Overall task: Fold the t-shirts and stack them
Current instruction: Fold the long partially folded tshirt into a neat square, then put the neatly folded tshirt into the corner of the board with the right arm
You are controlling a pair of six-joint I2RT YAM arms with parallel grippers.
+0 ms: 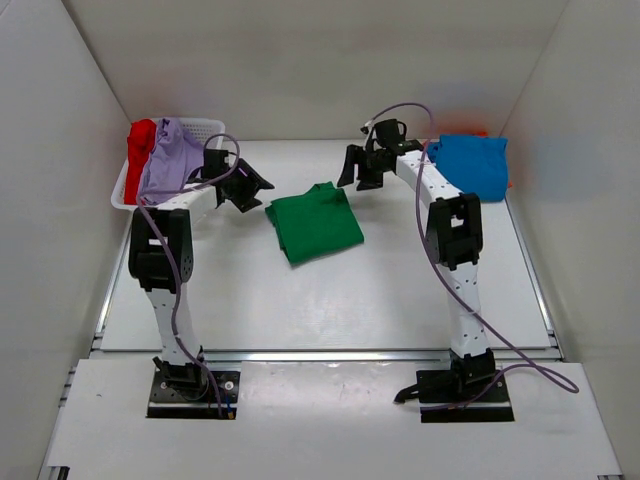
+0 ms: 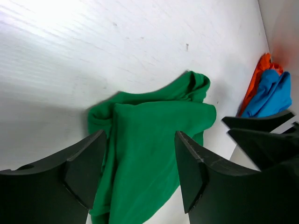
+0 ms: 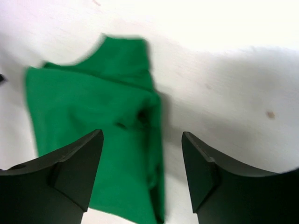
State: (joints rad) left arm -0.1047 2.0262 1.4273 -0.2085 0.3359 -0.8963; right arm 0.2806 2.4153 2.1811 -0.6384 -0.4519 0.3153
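Bright green collared cotton t-shirt [image 1: 314, 222]: lies folded into a rough rectangle on the white table [image 1: 300, 300], near its middle, collar end toward the far wall. The fold is loose; the left wrist view shows a rumpled edge and a bunched collar.

Left gripper [image 1: 255, 195]: just beside the shirt's left far corner, not touching it. Jaws spread wide, nothing between them; the green cloth shows through the gap.

Right gripper [image 1: 358, 178]: near the shirt's far right corner, clear of the cloth. Jaws likewise wide apart and empty.

Blue cloth t-shirt [image 1: 470, 165]: far right of the table, well apart from the green one, lying on an orange-red cloth [image 2: 259, 77] whose edge peeks out beside it.

Lavender cloth t-shirt [image 1: 170, 158] and red cloth t-shirt [image 1: 141, 148]: both crumpled in the white plastic mesh basket [image 1: 205, 125] at far left, lavender draped over the near rim, red beside it toward the wall.
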